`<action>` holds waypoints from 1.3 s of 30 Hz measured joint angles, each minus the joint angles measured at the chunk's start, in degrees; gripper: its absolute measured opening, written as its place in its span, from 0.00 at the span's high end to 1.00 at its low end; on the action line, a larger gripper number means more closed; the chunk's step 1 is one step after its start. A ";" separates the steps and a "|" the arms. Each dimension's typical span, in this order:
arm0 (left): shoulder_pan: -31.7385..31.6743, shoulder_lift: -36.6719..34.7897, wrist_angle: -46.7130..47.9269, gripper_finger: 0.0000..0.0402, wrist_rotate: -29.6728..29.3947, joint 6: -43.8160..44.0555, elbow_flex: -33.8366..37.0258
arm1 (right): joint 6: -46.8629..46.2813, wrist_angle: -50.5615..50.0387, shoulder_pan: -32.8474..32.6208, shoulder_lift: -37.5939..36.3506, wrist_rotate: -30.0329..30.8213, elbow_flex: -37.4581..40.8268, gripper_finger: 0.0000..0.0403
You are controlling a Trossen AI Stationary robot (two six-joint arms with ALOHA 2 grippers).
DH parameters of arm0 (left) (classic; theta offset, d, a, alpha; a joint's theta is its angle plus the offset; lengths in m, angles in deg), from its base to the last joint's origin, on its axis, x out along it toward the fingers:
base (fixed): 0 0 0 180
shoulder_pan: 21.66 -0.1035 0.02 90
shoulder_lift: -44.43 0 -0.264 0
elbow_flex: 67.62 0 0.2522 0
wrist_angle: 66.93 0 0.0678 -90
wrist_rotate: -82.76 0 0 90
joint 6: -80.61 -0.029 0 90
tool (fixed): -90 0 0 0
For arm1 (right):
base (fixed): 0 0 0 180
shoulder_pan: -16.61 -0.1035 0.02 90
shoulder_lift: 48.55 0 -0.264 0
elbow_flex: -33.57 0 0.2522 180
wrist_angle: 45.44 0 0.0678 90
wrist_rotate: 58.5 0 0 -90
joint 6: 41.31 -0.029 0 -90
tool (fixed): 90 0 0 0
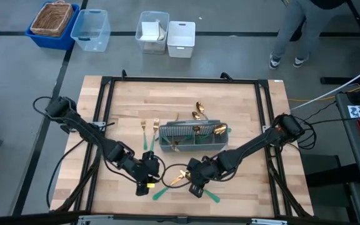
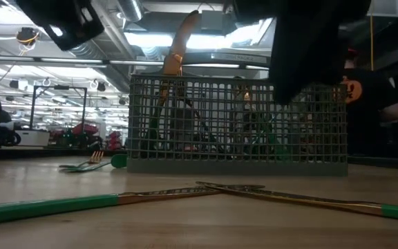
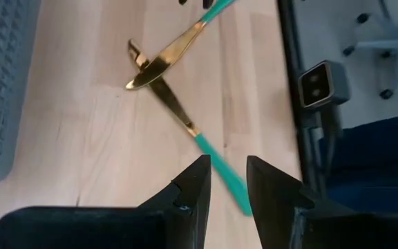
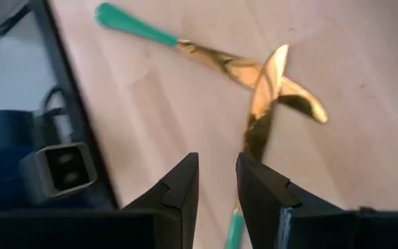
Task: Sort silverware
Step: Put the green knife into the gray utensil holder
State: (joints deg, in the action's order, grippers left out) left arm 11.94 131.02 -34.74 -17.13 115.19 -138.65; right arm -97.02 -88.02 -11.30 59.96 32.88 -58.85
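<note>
- Left tool (image 1: 147,178) low over the bench (image 1: 242,187) near its front edge, fingers (image 3: 193,188) a narrow gap apart, nothing between them.
- Right tool (image 1: 195,182) just beside it toward the right, also near the front edge, fingers (image 4: 182,181) a narrow gap apart, gripping nothing.
- Two crossed pieces of silverware (image 1: 179,177) flat on the bench between the two tools, gold ends overlapping, teal handles (image 1: 160,192) splayed toward the front edge.
- Same crossed pair (image 3: 159,66) ahead of the left tool's fingers, one teal handle (image 3: 221,172) running in toward the gap.
- Grey mesh caddy (image 1: 194,136) near the bench's middle, holding several gold and teal pieces (image 1: 218,130) upright or leaning.
- Two forks (image 1: 149,129) lying just left of the caddy, side by side.
- Two gold spoons (image 1: 198,111) standing in the caddy.
- Bins (image 1: 91,29) and a basket (image 1: 50,19) on the floor beyond the bench; a person's legs (image 1: 289,37) near the far right corner.
</note>
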 joint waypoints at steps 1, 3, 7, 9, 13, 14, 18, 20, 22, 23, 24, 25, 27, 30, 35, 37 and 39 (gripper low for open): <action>-0.23 0.60 -0.15 0.79 -0.02 -0.06 0.00 | -0.02 0.07 -0.01 0.56 1.05 0.00 0.75; -0.45 1.57 -0.05 0.79 -0.02 -0.10 0.00 | -0.01 0.43 0.00 1.58 2.76 0.00 0.75; -0.76 3.39 -0.64 0.79 0.00 -0.32 0.00 | -0.01 0.45 0.14 3.21 5.10 0.00 0.75; -0.76 4.38 -1.36 0.79 -0.02 -0.33 0.00 | -0.01 0.40 0.14 3.95 6.00 0.00 0.75; -0.76 6.28 -1.61 0.79 -0.08 -0.79 0.00 | -0.01 0.34 0.16 5.36 6.41 0.00 0.75; -0.76 6.76 -1.54 0.79 -0.11 -1.05 0.00 | -0.02 0.41 0.16 5.63 6.42 0.00 0.75; -0.76 8.78 -2.03 0.79 -0.39 -2.84 0.00 | 0.01 0.60 0.16 6.11 7.01 0.00 0.75; -0.76 10.11 -3.58 0.79 -0.99 -4.19 0.00 | 0.01 0.39 0.16 6.27 7.55 0.00 0.75; -0.79 11.53 -6.95 0.79 -1.90 -6.32 0.00 | 0.01 0.41 0.16 6.30 7.67 0.00 0.75; -0.80 12.24 -8.92 0.79 -2.46 -7.31 0.00 | 0.01 0.57 0.16 6.45 7.67 -0.01 0.75; -0.85 13.04 -10.99 0.79 -2.76 -8.42 0.00 | 0.01 0.70 0.16 6.56 7.67 -0.02 0.75; -1.02 13.89 -13.36 0.79 -2.86 -9.72 0.00 | 0.01 0.56 0.12 6.70 7.63 -0.02 0.75; -1.35 15.58 -17.41 0.79 -2.77 -11.89 0.00 | -0.02 0.98 0.10 7.10 6.91 0.00 0.75; -1.73 17.22 -21.96 0.79 -1.13 -15.68 0.04 | -0.01 1.87 0.10 7.89 5.87 -0.02 0.75; -2.46 17.56 -23.69 0.79 0.70 -17.12 0.04 | -0.02 3.11 0.08 8.55 5.49 -0.02 0.75; -2.66 17.56 -23.34 0.79 0.52 -16.69 0.04 | -0.28 4.07 0.09 8.55 5.51 -0.02 0.75; -2.66 17.56 -23.20 0.79 0.50 -16.58 0.04 | -0.89 5.30 0.09 8.55 5.49 0.00 0.75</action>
State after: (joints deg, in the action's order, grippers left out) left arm 9.28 148.59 -57.94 -16.63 98.61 -138.61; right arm -97.91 -82.72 -11.20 68.51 38.37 -58.85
